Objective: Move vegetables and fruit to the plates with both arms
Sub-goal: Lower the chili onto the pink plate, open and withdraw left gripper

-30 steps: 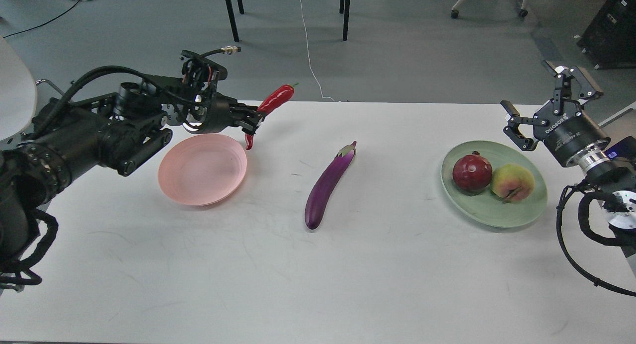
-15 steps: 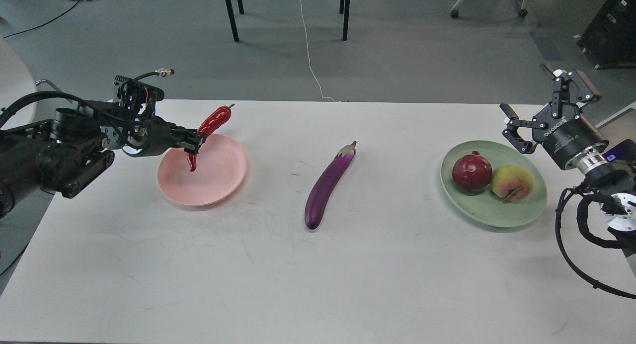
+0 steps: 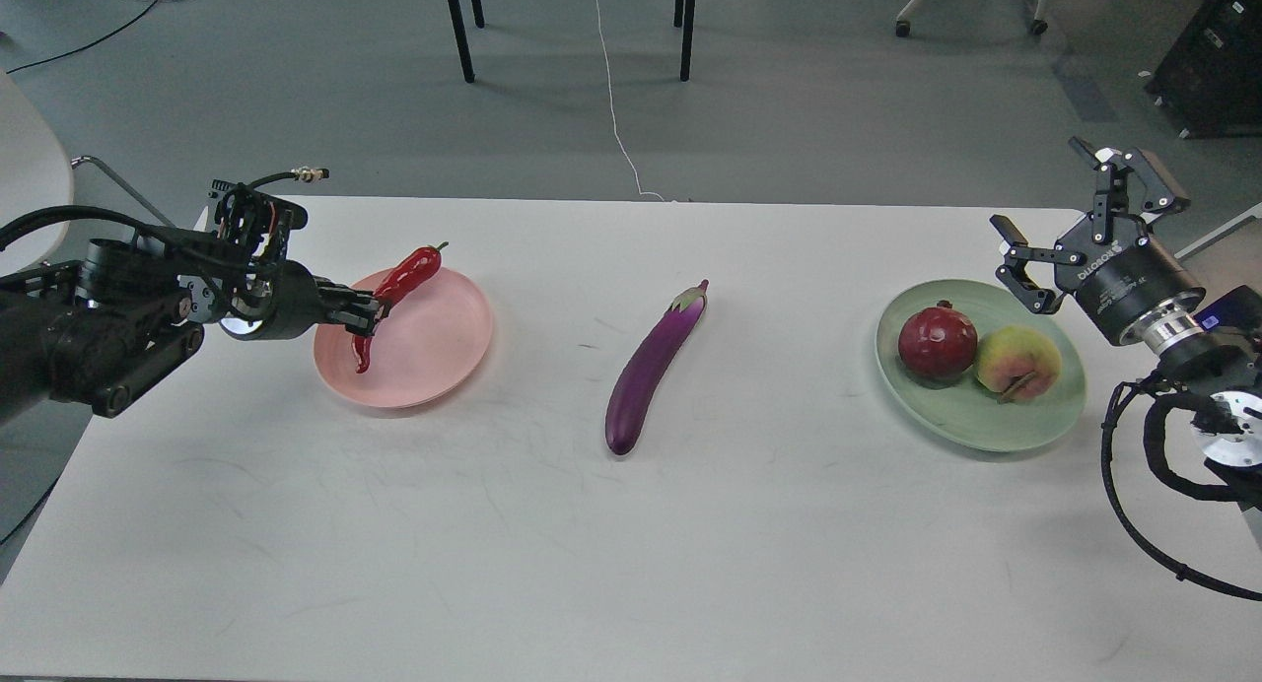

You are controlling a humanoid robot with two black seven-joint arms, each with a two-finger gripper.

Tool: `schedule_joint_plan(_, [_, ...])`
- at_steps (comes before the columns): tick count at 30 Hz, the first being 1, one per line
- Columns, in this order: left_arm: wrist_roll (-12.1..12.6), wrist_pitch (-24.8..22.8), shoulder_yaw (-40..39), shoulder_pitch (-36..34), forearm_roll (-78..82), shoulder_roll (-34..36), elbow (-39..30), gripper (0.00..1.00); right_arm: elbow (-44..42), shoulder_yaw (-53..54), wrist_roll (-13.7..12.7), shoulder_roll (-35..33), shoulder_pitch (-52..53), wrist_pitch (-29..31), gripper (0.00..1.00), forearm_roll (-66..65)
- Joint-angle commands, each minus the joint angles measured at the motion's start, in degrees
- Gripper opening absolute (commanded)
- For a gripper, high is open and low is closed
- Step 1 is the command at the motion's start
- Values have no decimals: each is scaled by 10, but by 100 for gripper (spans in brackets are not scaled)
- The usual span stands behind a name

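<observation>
Left tool (image 3: 367,314) is clamped on the red chili pepper (image 3: 394,286), gripping it around mid-length. Pepper sits tilted: green stem end up and beyond the tool tip, pointed tip hanging down just below the fingers. Tool and pepper are over the far-left part of the pink plate (image 3: 434,367); can't tell whether the pepper tip touches the plate surface. Plate extends mostly out ahead of the tool.

Right tool (image 3: 1070,224) is wide open, nothing between the fingers, raised off the desk (image 3: 631,544). Pale green plate (image 3: 986,421) lies just below and inboard of it, apart from the fingers. On that plate: pomegranate (image 3: 937,342) and peach (image 3: 1018,361), touching side by side; pomegranate is on the side farther from the right wrist, peach nearer to it.

Purple eggplant (image 3: 651,367) lies flat on the desk between the two tools, well apart from both and from both plates. Its pale-purple cap points away from the robot and slightly toward the right tool's side, blunt end toward the robot.
</observation>
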Motion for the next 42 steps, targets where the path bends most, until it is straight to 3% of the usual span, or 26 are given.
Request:
schedule_joint_plan(1, [0,0,0,2,0,0,2,16,0,1,0,-1,0,0,99,0])
schedule_joint_plan(13, [2,0,0,10,1,4,5,26,1,1,0,-1,-1,0,99,0])
schedule_joint_plan(24, [2,0,0,10,1,5,14,48,2,0,0,-2,-6,0,99,-1])
schedule_joint_plan(32, [2,3,-2,2,-1,3,14,84,2,1,0,-2,-6,0,99,-1])
schedule_joint_plan(38, [-2,5,-7,-60,2,-9,3,94,2,0,0,-2,-6,0,99,-1])
schedule_joint_plan(42, [-2,11,-6,-110,3,-42,-47,97,2,0,0,-2,-6,0,99,-1])
